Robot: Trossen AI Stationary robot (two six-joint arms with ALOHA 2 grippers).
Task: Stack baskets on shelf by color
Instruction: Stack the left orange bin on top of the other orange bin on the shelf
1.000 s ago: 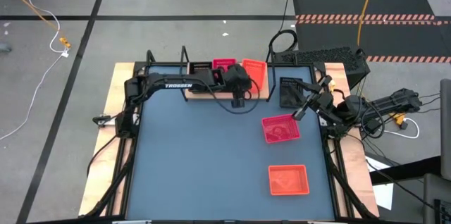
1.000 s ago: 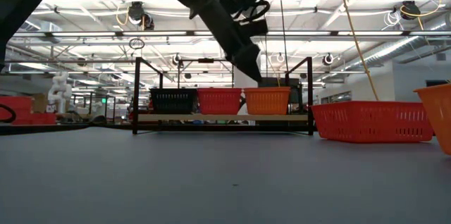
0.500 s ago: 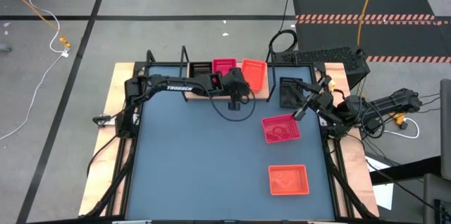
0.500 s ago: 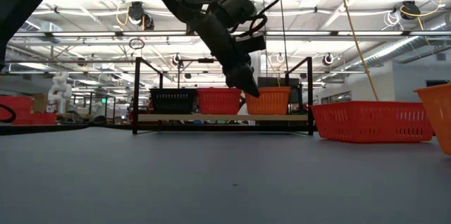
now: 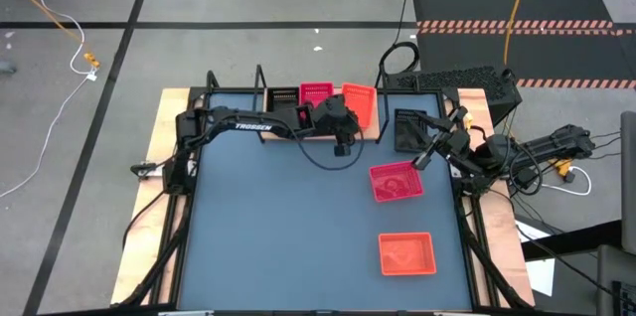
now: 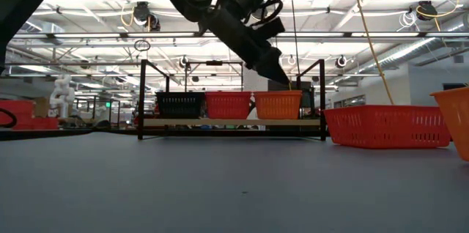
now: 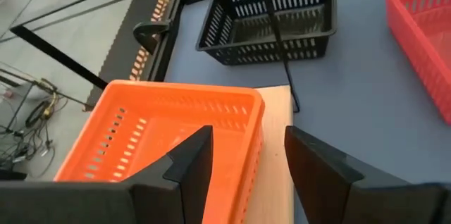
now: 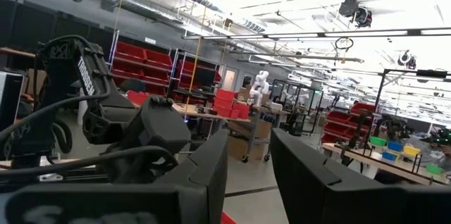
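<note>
The shelf (image 5: 376,133) stands along the table's far edge and carries a black basket (image 6: 179,105), a pinkish-red basket (image 6: 228,105) and an orange basket (image 7: 162,125) side by side on its board. My left gripper (image 7: 246,160) hovers open just above the orange basket's right end, slanting down, with that basket's rim corner and bare board showing between its fingers. Loose on the table lie a black basket (image 5: 407,129), a pinkish-red basket (image 5: 396,181) and an orange basket (image 5: 407,253). My right gripper (image 5: 422,160) waits raised at the table's right edge, open and empty.
Black wire uprights (image 6: 321,97) rise at the shelf's ends, one close to the right of the orange basket. A cable loop (image 5: 328,152) hangs off my left arm. The table's left half (image 5: 258,227) is bare blue top.
My left gripper has tipped from pointing steeply down to a shallower slant. Its fingertips dipped, then swung up and toward the table's right, over the orange basket on the shelf. It has stayed open, and no basket has moved.
</note>
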